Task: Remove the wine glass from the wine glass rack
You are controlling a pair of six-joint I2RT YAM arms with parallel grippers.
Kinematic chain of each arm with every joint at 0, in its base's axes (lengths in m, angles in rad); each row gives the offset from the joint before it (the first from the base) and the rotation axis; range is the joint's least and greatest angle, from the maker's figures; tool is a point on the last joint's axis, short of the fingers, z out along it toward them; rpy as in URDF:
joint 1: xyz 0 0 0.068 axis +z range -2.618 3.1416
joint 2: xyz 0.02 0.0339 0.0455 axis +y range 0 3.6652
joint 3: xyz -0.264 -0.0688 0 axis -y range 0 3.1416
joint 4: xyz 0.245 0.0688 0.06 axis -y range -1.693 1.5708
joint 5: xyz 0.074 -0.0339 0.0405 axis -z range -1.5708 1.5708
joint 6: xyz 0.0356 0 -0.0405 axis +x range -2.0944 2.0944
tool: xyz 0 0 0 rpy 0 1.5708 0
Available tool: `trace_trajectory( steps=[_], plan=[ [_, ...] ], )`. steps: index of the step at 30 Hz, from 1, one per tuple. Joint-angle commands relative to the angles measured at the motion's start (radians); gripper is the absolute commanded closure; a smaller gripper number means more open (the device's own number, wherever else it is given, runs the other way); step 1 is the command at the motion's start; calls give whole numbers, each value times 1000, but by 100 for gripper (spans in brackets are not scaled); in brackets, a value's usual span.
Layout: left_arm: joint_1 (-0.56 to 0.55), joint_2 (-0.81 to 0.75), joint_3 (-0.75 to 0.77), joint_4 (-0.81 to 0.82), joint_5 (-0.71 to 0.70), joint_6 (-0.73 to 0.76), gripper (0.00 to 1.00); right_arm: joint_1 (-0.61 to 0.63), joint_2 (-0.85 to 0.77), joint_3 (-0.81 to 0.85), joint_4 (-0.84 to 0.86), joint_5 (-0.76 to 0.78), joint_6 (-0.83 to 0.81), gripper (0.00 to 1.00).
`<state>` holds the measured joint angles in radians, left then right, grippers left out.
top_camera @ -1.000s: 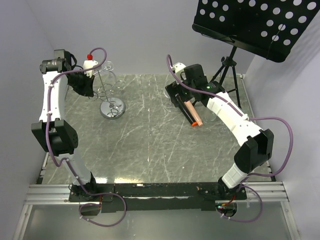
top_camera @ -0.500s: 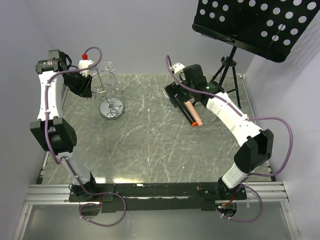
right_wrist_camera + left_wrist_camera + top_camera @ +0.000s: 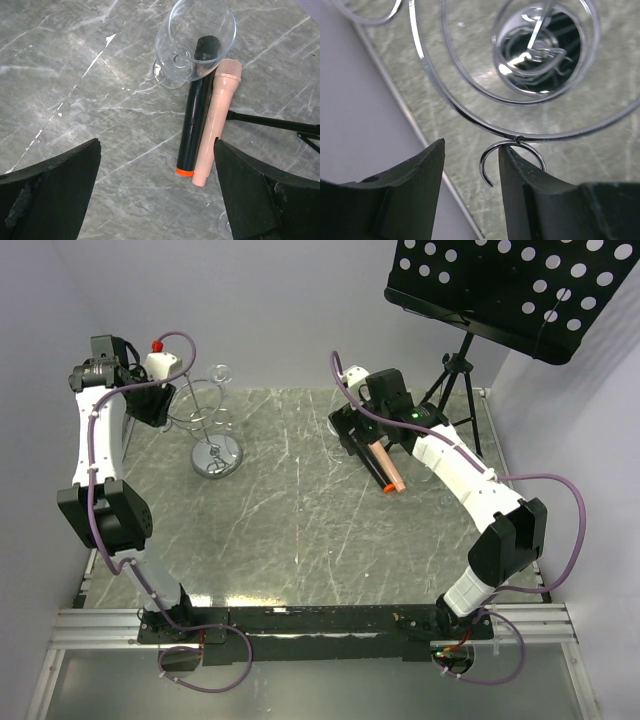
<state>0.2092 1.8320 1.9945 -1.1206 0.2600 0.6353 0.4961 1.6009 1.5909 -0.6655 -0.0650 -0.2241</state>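
Observation:
The chrome wine glass rack (image 3: pixel 217 455) stands at the back left, and its looping arms (image 3: pixel 470 100) fill the left wrist view above the mirror base (image 3: pixel 540 50). A clear wine glass (image 3: pixel 221 373) seems to hang on its far right arm, but it is faint. My left gripper (image 3: pixel 163 408) (image 3: pixel 471 147) is open at the rack's left side. A small curled hook end (image 3: pixel 487 165) sits between the fingers, against the right one. My right gripper (image 3: pixel 358 435) (image 3: pixel 157 145) is open and empty, above the table just short of an upright wine glass (image 3: pixel 175 30) (image 3: pixel 338 425).
A black microphone (image 3: pixel 197 110) and a pink one (image 3: pixel 217 120) lie side by side next to that glass, also in the top view (image 3: pixel 385 465). The black music stand (image 3: pixel 520 285) stands at the back right, with a leg (image 3: pixel 270 121) on the table. Another glass foot (image 3: pixel 223 226) is nearby.
My left gripper has moved to the back left. The rack has shifted a little to the left with it. The right arm has not moved.

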Motion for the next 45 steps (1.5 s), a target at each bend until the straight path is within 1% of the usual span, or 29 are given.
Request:
trace_trajectory(
  steps=[1, 5, 8, 10, 12, 14, 16, 18, 22, 27, 29, 32, 34, 38, 40, 42, 45],
  plan=[
    [4, -57, -8, 157, -125, 26, 47, 10, -30, 9, 24, 21, -9, 0],
    [7, -43, -8, 188, -189, 50, 45, 12, -33, 4, 24, 24, -14, 0],
    [13, -39, -7, 246, -255, 21, 43, 10, -36, 1, 27, 30, -15, 0],
    [21, -37, 0, 281, -257, -5, 41, 10, -38, 0, 27, 31, -17, 0],
    [21, -43, -17, 335, -298, -34, 36, 10, -39, -2, 27, 30, -18, 0],
    [21, -53, -48, 412, -347, -62, 29, 12, -39, -3, 26, 30, -17, 0],
    [21, -63, -74, 456, -360, -63, 24, 10, -41, -5, 26, 27, -17, 0],
    [21, -62, -82, 463, -361, -72, 22, 10, -41, -5, 24, 27, -17, 0],
    [24, -66, -88, 430, -378, -111, 21, 10, -45, -9, 27, 34, -21, 0],
    [53, -155, -123, 456, -412, -193, 17, 10, -52, -22, 27, 36, -24, 0],
    [64, -210, -160, 473, -383, -216, 16, 10, -48, -20, 26, 33, -20, 0],
    [70, -293, -236, 492, -269, -229, 15, 12, -33, -3, 18, 16, -9, 0],
    [70, -336, -275, 492, -149, -236, 14, 12, -21, 10, 15, 4, 0, 0],
    [70, -347, -260, 463, 26, -367, 15, 19, -2, 34, 12, -6, 8, 0],
    [70, -352, -270, 469, 96, -458, 16, 22, -1, 34, 12, -9, 9, 0],
    [70, -361, -302, 479, 166, -517, 19, 24, -7, 27, 14, -7, 8, 0],
    [70, -367, -348, 496, 223, -627, 23, 24, -22, 9, 15, -1, 5, 0]
  ],
)
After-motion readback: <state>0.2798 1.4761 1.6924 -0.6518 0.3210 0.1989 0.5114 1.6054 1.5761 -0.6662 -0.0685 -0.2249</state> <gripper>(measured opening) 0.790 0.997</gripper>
